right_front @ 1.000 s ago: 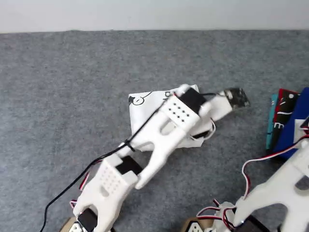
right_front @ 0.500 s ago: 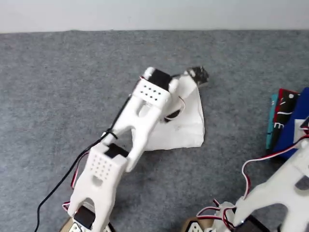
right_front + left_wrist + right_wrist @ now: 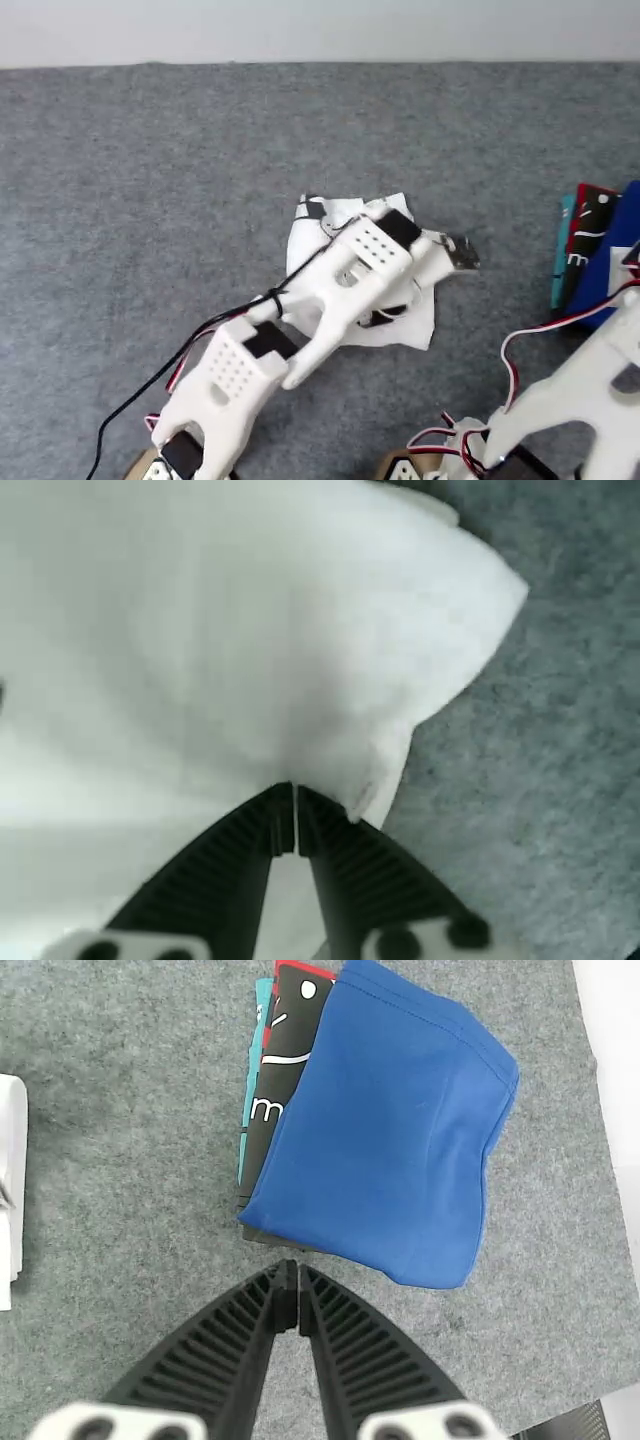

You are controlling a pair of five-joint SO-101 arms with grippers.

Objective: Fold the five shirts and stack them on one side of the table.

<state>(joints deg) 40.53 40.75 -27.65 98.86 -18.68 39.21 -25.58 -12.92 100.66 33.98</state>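
Surface: the worktop (image 3: 120, 200) was covered edge to edge in grey felt-like fabric. At the rear it was bounded by a plain pale wall (image 3: 300, 30). In the right wrist view the grey covering was seen to end just past the stack, with a pale surface (image 3: 612, 1050) beyond that edge.

White shirt (image 3: 405, 325): found crumpled near the middle of the worktop, partly under the left arm (image 3: 340, 290). A dark print was visible at its rear corner. The left claw (image 3: 296, 792) was pressed together, and a pucker of the white cloth was pinched at its tips, with creases running into the pinch.

Stack (image 3: 592, 250): placed at the right edge of the worktop. A blue shirt (image 3: 390, 1130) was laid on top, a black shirt (image 3: 285, 1050) with white print and red trim beneath it, and a teal shirt (image 3: 252, 1070) showing as a thin strip at the side.

The right claw (image 3: 291, 1268) was closed on nothing and held over bare grey just beside the blue shirt's near corner. The right arm (image 3: 570, 400) was seen at the lower right.

Room: a band of grey was noted between white shirt and stack. A wide grey stretch lay from the white shirt to the wall and to the left edge. A black cable (image 3: 180, 350) trailed along the left arm.
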